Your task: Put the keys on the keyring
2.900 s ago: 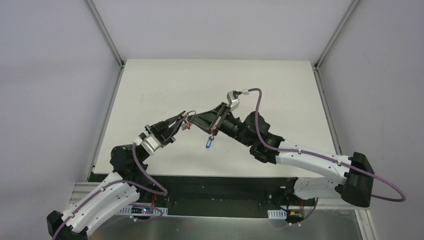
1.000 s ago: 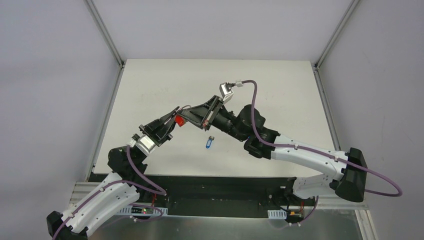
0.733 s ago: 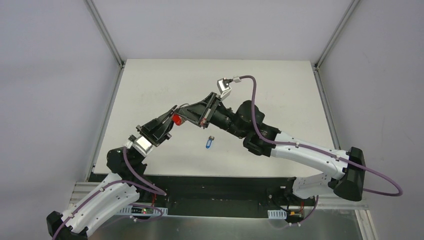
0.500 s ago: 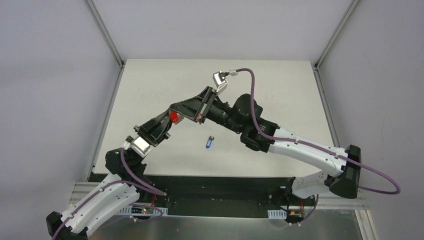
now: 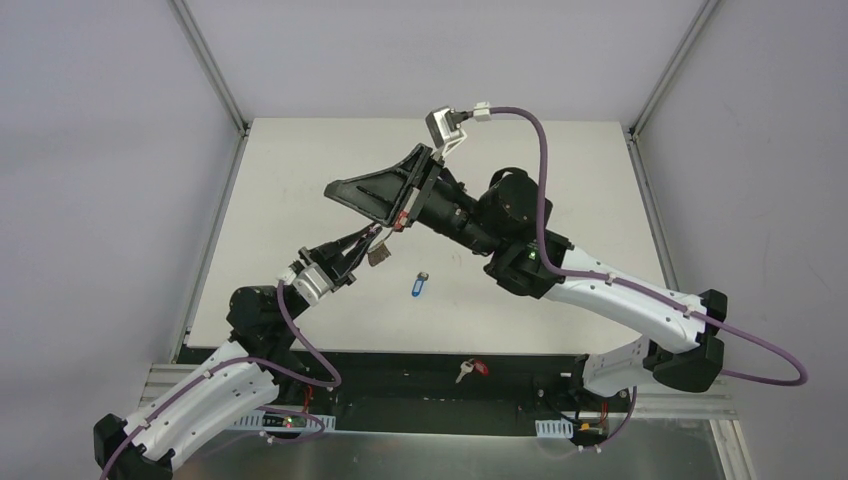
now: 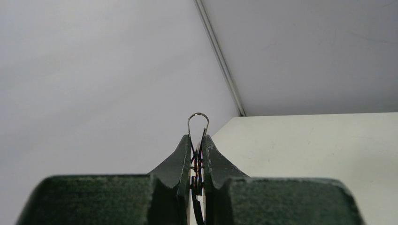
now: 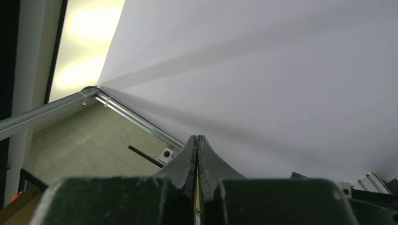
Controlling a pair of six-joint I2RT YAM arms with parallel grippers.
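Left gripper [image 6: 197, 145] pinches thin silver keyring [image 5: 377, 254]; right gripper [image 5: 335, 189], pressed together, hovers upper-left of blue-headed silver key [image 5: 420, 286].

A blue-headed key [image 5: 420, 286] lies on the white table [image 5: 560, 180] toward its near edge.

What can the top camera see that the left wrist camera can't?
Only the top view shows the small silver key with the blue plastic head, the red-headed silver key down on the dark ledge by the arm bases, and the shut right gripper. Both views show the thin silver metal keyring looping out past the fingertips. Both show the left gripper shut on it, and the white table.
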